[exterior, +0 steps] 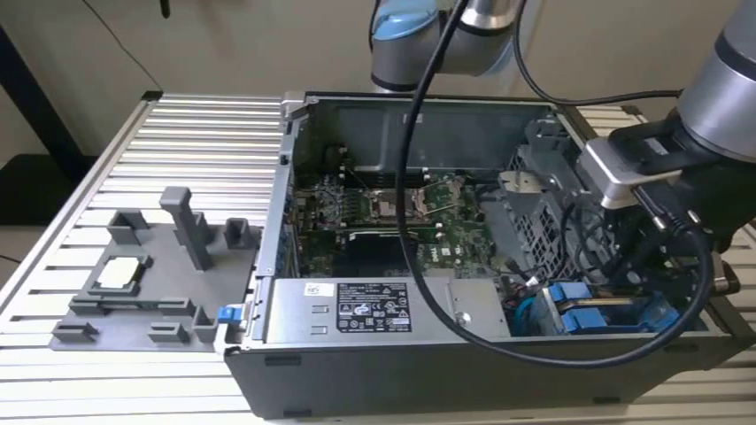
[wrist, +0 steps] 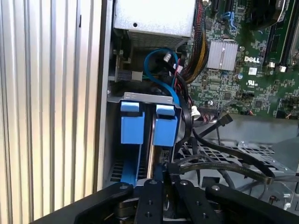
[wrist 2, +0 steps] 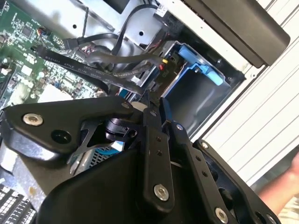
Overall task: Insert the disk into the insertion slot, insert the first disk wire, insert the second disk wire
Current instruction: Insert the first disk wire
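Inside the open grey metal computer case [exterior: 390, 390], the black gripper [wrist: 158, 175] clamps a black cable beside the disk [wrist: 164, 126] bay.

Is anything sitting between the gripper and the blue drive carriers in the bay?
Nothing visible does. In the first wrist view the gripper faces the blue carriers directly; black cables loop beside it, off that line.
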`<state>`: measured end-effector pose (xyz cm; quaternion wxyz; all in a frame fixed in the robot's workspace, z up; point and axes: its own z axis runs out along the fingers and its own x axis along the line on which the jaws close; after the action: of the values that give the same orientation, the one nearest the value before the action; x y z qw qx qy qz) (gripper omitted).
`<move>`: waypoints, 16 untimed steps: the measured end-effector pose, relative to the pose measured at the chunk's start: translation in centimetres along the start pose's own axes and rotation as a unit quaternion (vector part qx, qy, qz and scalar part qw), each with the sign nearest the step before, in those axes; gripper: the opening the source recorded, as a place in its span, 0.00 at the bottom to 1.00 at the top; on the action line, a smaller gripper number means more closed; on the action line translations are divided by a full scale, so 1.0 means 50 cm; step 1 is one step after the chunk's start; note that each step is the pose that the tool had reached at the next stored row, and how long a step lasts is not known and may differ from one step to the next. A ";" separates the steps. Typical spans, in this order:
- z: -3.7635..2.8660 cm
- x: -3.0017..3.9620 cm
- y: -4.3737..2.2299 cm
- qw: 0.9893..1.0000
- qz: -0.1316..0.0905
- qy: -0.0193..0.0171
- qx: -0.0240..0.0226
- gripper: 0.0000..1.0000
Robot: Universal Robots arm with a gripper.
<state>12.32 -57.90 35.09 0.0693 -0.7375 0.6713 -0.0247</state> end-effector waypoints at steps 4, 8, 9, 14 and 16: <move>0.005 0.000 0.000 1.000 0.022 0.004 0.001 0.16; 0.007 0.000 0.000 0.999 0.040 0.000 0.001 0.16; 0.008 0.001 -0.001 0.999 0.041 -0.001 -0.002 0.16; 0.009 0.002 -0.011 0.999 0.041 -0.002 -0.011 0.16; 0.010 0.001 -0.011 0.999 0.042 -0.002 -0.012 0.16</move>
<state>12.96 -57.88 34.68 0.0631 -0.7097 0.7015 -0.0125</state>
